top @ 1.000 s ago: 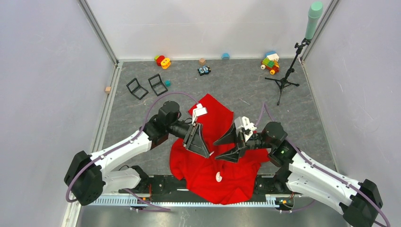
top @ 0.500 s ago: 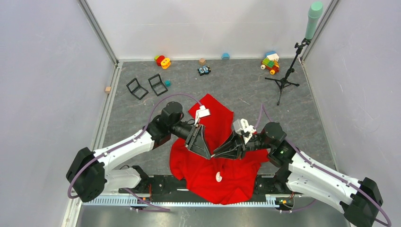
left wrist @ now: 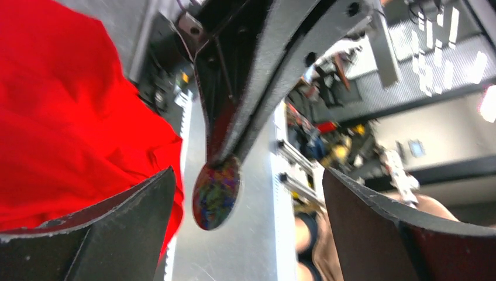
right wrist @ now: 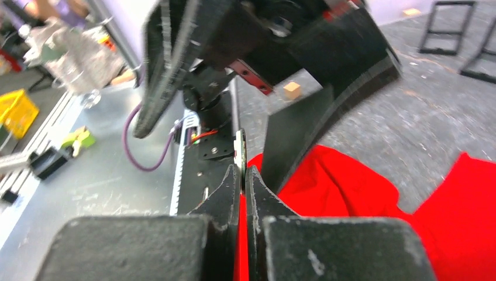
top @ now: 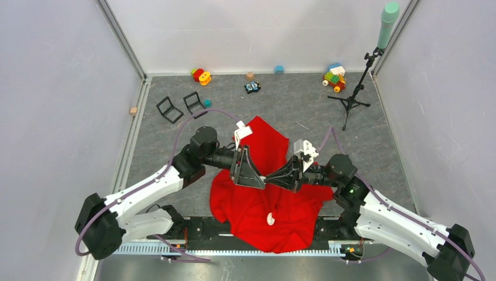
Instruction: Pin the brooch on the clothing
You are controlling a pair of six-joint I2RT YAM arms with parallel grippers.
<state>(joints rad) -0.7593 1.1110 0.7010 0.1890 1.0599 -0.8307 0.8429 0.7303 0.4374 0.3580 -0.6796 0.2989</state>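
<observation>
Red T-shirt [top: 263, 205] lies below; your right hand [right wrist: 241, 171] pinches the brooch [left wrist: 216, 192], left hand [left wrist: 247, 172] gapes empty: back it away first.

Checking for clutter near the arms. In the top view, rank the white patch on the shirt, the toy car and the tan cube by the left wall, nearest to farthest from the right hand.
From the right hand:
1. White patch, on the red shirt, toward the arm bases.
2. Toy car, far side, near the centre.
3. Tan cube, far left, by the wall.
</observation>
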